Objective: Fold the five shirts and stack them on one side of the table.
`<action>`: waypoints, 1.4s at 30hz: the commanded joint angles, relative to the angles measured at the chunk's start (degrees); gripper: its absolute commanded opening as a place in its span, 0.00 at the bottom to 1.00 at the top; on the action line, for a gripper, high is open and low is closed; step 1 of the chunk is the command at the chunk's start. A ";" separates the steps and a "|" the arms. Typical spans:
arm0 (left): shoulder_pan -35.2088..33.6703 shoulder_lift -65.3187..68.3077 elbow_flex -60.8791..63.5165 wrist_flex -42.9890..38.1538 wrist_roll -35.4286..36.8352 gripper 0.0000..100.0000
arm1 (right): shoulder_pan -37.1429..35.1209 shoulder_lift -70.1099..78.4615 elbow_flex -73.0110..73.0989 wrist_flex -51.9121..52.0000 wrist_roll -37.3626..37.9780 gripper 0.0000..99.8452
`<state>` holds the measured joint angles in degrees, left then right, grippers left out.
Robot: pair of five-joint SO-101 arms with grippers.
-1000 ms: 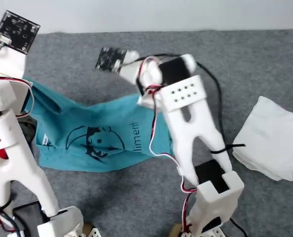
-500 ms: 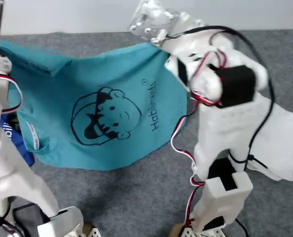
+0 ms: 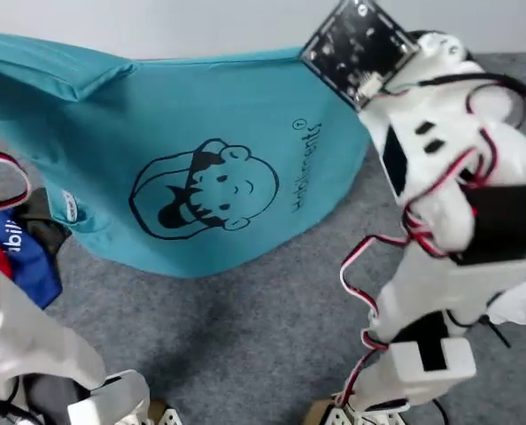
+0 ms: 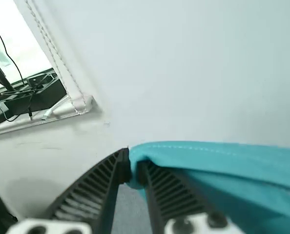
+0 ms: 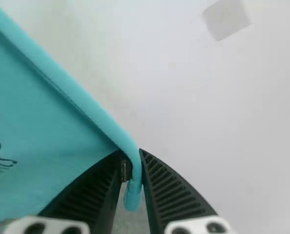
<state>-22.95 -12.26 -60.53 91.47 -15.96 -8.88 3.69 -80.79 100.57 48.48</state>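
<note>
The teal shirt (image 3: 201, 133) runs off the high view's left edge. A blue garment (image 3: 22, 264), perhaps another shirt, lies partly covered by it and the left arm (image 3: 19, 336).

The white left arm (image 3: 19, 336) is standing raised beside the teal printed shirt (image 3: 201, 115), its black ribbed left gripper (image 4: 134, 168) pinching one top corner. The white right arm (image 3: 440, 204) is standing opposite, its right gripper (image 5: 130, 170) clamping the other corner.

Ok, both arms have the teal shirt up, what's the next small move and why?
Probably lower both together, laying the shirt flat on the table. The left gripper and right gripper each pinch its top edge, and it hangs spread out, unfolded.
</note>
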 commanded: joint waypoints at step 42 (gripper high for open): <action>9.23 10.81 42.86 -19.08 -23.74 0.00 | 6.11 -13.76 79.38 -48.04 3.52 0.01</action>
<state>-14.07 -4.88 -21.85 83.21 -39.16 -3.16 -14.68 -1.41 61.01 51.56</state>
